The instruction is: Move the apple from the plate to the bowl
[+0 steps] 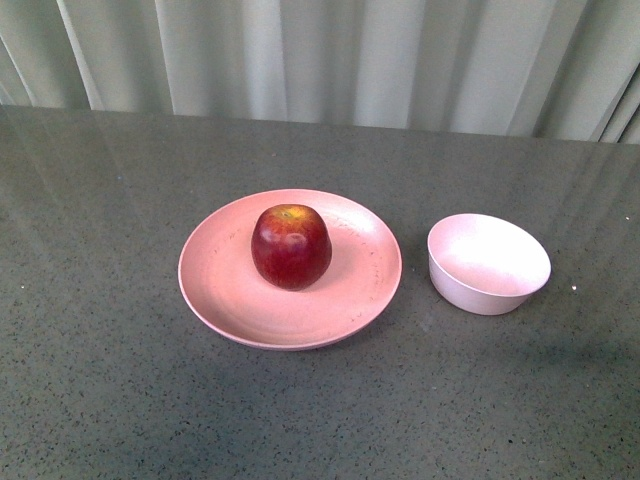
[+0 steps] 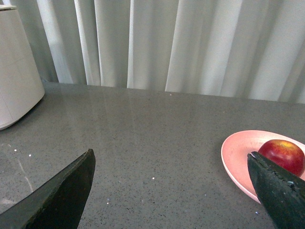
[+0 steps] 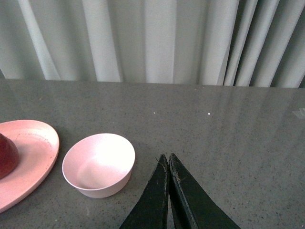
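Observation:
A dark-red apple (image 1: 291, 246) with a yellow patch at the stem sits upright on the wide pink plate (image 1: 225, 290) at the table's middle. The small pale pink bowl (image 1: 488, 263) stands empty just right of the plate. Neither gripper shows in the front view. In the left wrist view my left gripper (image 2: 171, 160) is open over bare table, with the plate (image 2: 236, 155) and apple (image 2: 282, 155) beside one finger. In the right wrist view my right gripper (image 3: 168, 156) is shut on nothing, close beside the bowl (image 3: 98, 164); the plate (image 3: 33, 152) and an edge of the apple (image 3: 7, 157) lie beyond.
The table is a dark grey speckled surface (image 1: 100, 400). Pale curtains (image 1: 320, 60) hang along its far edge. A white rounded appliance (image 2: 14, 81) stands on the table at one edge of the left wrist view.

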Robot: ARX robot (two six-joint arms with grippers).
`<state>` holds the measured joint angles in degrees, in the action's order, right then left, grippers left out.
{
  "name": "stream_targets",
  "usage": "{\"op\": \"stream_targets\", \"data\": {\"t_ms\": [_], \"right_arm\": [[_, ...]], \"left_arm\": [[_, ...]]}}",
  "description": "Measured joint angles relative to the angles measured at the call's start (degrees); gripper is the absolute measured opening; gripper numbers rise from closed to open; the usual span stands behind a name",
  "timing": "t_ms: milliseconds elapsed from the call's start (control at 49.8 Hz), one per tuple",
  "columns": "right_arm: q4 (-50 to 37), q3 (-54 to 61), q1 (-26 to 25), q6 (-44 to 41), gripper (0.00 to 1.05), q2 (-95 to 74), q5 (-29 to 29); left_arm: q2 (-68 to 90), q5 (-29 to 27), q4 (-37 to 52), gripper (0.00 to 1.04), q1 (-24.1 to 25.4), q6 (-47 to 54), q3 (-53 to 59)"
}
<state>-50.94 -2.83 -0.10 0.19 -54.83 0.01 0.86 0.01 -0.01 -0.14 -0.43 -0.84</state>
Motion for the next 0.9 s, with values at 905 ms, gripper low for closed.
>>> {"op": "stream_targets", "data": {"t_ms": [905], "right_arm": [[30.1,1.5,0.0,0.0,0.02,33.9,0.0]], "left_arm": [[0.0,0.0,0.0,0.96,0.0,0.0,0.0]]}}
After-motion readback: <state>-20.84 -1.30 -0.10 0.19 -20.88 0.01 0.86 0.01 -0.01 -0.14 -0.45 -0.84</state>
